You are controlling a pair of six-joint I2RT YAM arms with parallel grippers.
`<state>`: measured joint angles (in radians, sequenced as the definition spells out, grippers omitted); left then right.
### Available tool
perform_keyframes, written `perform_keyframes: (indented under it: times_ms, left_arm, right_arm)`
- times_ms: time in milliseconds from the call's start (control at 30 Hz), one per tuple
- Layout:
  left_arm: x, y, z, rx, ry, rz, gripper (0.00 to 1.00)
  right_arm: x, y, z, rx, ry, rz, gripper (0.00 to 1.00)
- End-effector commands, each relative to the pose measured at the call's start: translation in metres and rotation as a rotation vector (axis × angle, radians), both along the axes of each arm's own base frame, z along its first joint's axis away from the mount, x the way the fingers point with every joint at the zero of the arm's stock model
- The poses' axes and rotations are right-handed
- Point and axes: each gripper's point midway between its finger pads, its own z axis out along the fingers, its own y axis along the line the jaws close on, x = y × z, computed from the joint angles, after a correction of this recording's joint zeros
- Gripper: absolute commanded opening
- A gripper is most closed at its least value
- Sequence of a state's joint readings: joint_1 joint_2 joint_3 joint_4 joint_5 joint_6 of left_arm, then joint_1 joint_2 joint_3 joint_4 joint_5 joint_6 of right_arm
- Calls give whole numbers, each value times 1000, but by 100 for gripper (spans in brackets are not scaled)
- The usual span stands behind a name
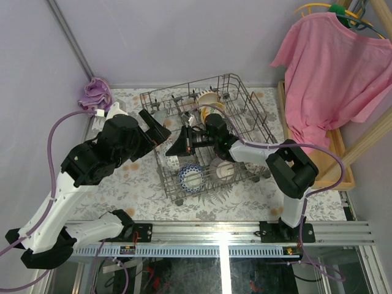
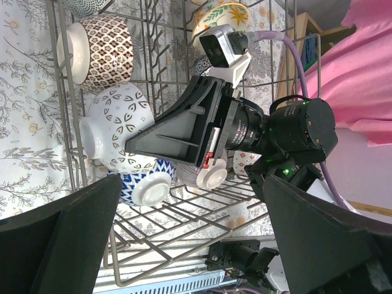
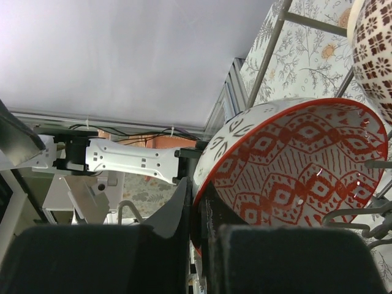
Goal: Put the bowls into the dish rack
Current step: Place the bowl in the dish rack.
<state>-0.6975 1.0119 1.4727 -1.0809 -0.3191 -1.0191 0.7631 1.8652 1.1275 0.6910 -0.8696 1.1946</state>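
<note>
Right tool (image 3: 195, 197): clenched on the rim of the red-lined bowl (image 3: 294, 165), with one finger seen inside the rim and the other outside.
Red-lined bowl: held on edge inside the dish rack (image 1: 248, 107). The outside is white with grey petals. Wire prongs are seen across its lower edge, on the side away from the tool.
Left tool (image 1: 156, 127): released, jaws spread wide, nothing between them. It is pointed at the right tool from the rack's left side; contact with the rack cannot be told.
Brown-patterned bowl (image 2: 110, 46): set on edge in the rack, next to the held bowl, ahead of the right tool's tips.
Blue bowl (image 2: 147, 184): lodged in the rack with its foot turned toward the left tool, just beside the right tool's fingers.
Yellow flowered bowl (image 1: 208, 98): seen at the rack's far end, behind the right tool's wrist.
Tabletop (image 1: 138, 184): covered by a flower-print cloth; the rack is stood on it.
Purple cloth (image 1: 95, 93): bunched at the far left corner, behind the left tool.
Pink shirt (image 1: 331, 73): hung on a hanger, well apart from the right tool.
</note>
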Motion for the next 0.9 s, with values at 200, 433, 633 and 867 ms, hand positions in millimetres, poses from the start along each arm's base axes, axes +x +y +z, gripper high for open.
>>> perform_keyframes:
  times_ms: [200,433,633,867]
  left_arm:
    - [6,4,6,13,-37,12,100]
    - [7,2,6,16,-37,0,100]
    - [6,1,3,13,-34,-6,100]
    - [6,1,3,9,-34,-5,100]
  right_arm:
    - [-13,18,-6,-29,-59,-10,0]
    - [-16,19,-26,-86,-47,-21,1]
    - [-18,15,-46,-135,-30,-31,6]
    - [-22,17,-65,-207,-24,-15,9]
